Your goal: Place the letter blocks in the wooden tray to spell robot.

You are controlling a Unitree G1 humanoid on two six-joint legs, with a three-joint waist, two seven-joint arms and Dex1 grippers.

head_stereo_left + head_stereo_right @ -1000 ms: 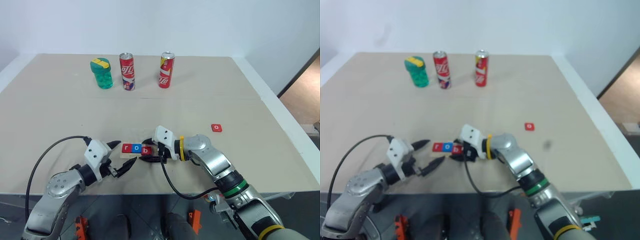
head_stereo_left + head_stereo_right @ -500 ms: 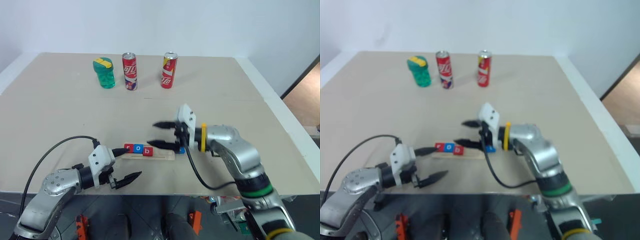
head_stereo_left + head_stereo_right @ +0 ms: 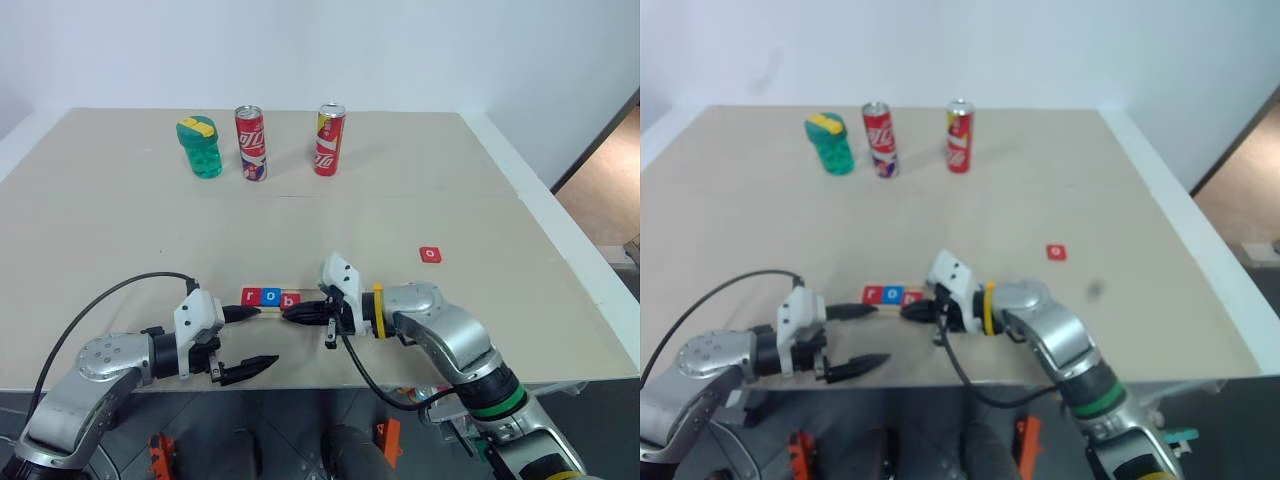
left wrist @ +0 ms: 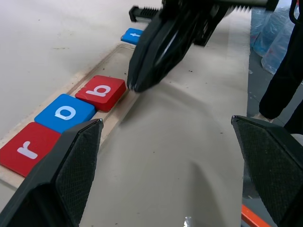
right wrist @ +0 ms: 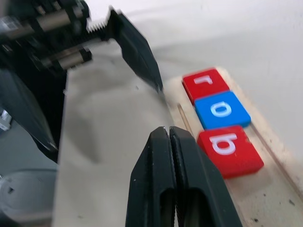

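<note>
- My right claw (image 3: 290,315) is pressed together with nothing between its fingers, tips just beside the red b (image 3: 291,299), on its near side.
- My left claw (image 3: 250,341) stands wide apart, holding nothing; its far finger (image 3: 240,313) points at the tray's (image 4: 101,139) left end, near the red r (image 3: 250,295), and its near finger (image 3: 253,367) hangs over the desk's (image 3: 120,230) front edge.
- In the tray, three blocks sit side by side, touching: red r, blue o (image 3: 271,296), red b, reading r-o-b from my left.
- The tray's right part lies under my right wrist; its slot past the b is bare as far as I can see in my wrist views.
- A blue block (image 4: 132,35) lies on the desk just beyond the tray's right end; I take its letter for a t, partly hidden.
- A red o (image 3: 431,254) lies on the desk well off to my right.
- At the far side stand a green jar (image 3: 200,146) and two red cans (image 3: 251,143), (image 3: 330,139), in a row.
</note>
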